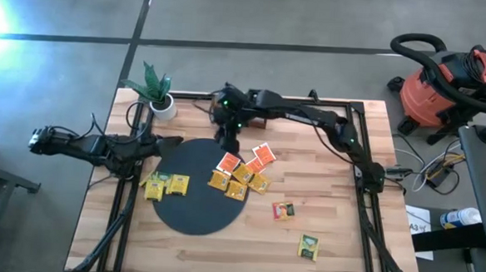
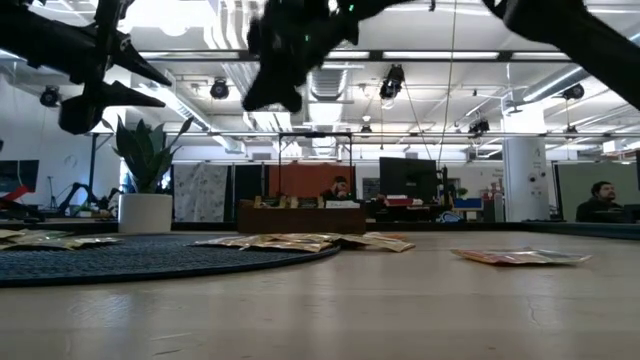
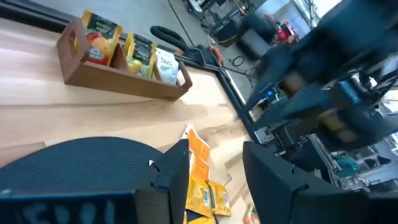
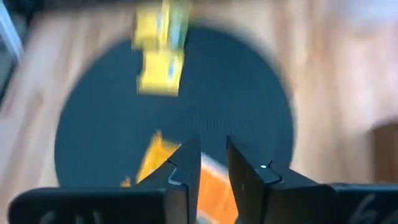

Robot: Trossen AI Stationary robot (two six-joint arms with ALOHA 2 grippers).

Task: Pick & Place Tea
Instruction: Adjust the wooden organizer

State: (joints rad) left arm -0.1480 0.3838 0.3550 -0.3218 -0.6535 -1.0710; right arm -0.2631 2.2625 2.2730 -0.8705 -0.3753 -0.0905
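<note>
Small square tea packets lie flat on and around a black round mat (image 1: pixel 191 202). Two yellow ones (image 1: pixel 165 184) lie at its left edge. An orange-red and yellow cluster (image 1: pixel 241 171) lies at its right edge, and it also shows in the left wrist view (image 3: pixel 202 180). A red-green packet (image 1: pixel 283 210) and a green one (image 1: pixel 308 247) lie on the bare wood. My right gripper (image 1: pixel 226 140) hangs above the mat's far edge, over an orange packet (image 4: pixel 214 193); its fingers (image 4: pixel 211 149) stand a narrow gap apart and hold nothing. My left gripper (image 1: pixel 164 143) is open and empty (image 3: pixel 214 168) at the mat's far left.
A brown wooden tray (image 3: pixel 124 81) with packets standing in it sits at the table's far side. A potted plant (image 1: pixel 158 94) stands at the far left corner. A black frame (image 1: pixel 365 184) runs along the table's right and far sides. A shop vacuum (image 1: pixel 441 88) stands off the table.
</note>
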